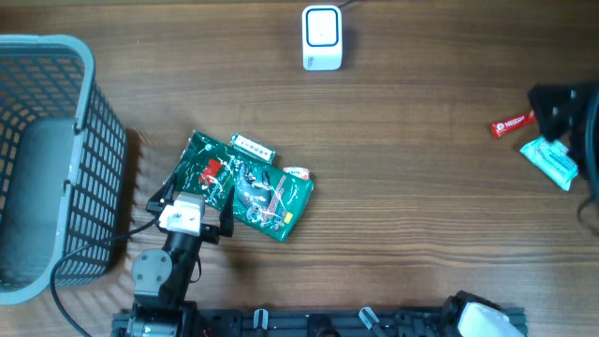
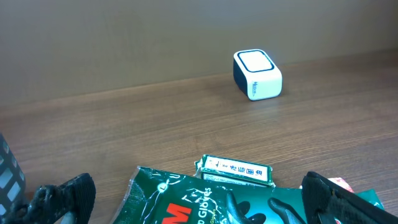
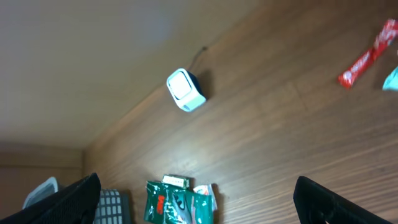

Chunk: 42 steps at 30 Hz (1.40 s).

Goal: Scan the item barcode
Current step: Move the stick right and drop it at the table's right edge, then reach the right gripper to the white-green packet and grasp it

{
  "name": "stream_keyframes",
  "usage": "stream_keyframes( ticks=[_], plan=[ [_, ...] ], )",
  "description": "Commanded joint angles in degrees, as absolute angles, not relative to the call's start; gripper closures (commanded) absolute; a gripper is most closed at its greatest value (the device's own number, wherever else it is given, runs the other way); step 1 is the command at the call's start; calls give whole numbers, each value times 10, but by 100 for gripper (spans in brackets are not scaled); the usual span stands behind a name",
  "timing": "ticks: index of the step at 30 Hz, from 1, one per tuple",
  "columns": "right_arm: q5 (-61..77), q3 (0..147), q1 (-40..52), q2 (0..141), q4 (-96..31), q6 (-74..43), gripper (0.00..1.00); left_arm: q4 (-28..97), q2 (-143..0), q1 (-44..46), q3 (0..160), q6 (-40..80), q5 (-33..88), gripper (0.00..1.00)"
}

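Left tool (image 1: 192,208) sits lowest and closest, jaws spread full wide, nothing clamped, hovering over the near side of the green pack (image 1: 213,173). Pack lies flat on the tabletop (image 1: 402,215), left of centre, just beside the basket (image 1: 94,140). Its long axis runs diagonally, far-left to near-right, overlapping a second green pouch. A small labelled box (image 2: 236,169) touches its far edge. Scanner (image 1: 322,37) stands well apart at the far edge, ahead and right of the left tool, window facing up. Right tool (image 3: 199,198) is raised over the right side, also wide open and empty, near the red bar (image 1: 513,124) and teal packet (image 1: 550,161). My read: the left arm is far nearer but holding still, so the pick is the right arm's job. It should close across the pack's short side, then carry forward-right to the scanner. Can't tell which face has the barcode.
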<state>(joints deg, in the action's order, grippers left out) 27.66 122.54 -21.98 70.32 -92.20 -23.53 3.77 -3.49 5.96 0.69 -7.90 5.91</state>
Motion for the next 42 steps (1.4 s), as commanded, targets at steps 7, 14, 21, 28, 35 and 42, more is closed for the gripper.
stream_keyframes(
  ticks=[7, 14, 21, 28, 35, 42],
  plan=[
    [288, 1222, -216, 638, -921, -161, 1, 38, -34, 62, 3, -86, 66, 0],
    [405, 1074, -216, 617, -919, -77, 0, 38, -34, 62, 3, -86, 66, 0],
    [533, 809, -178, 625, -784, -19, 0, 38, -34, 62, 3, -86, 66, 0],
    [508, 724, 42, 722, -533, -185, 0, 38, -34, 62, 3, -86, 66, 0],
    [383, 724, 250, 912, -333, -285, 0, 38, -34, 62, 3, -86, 66, 0],
    [237, 744, 334, 1066, -151, -222, 0, 38, -34, 62, 3, -86, 66, 0]
  ],
)
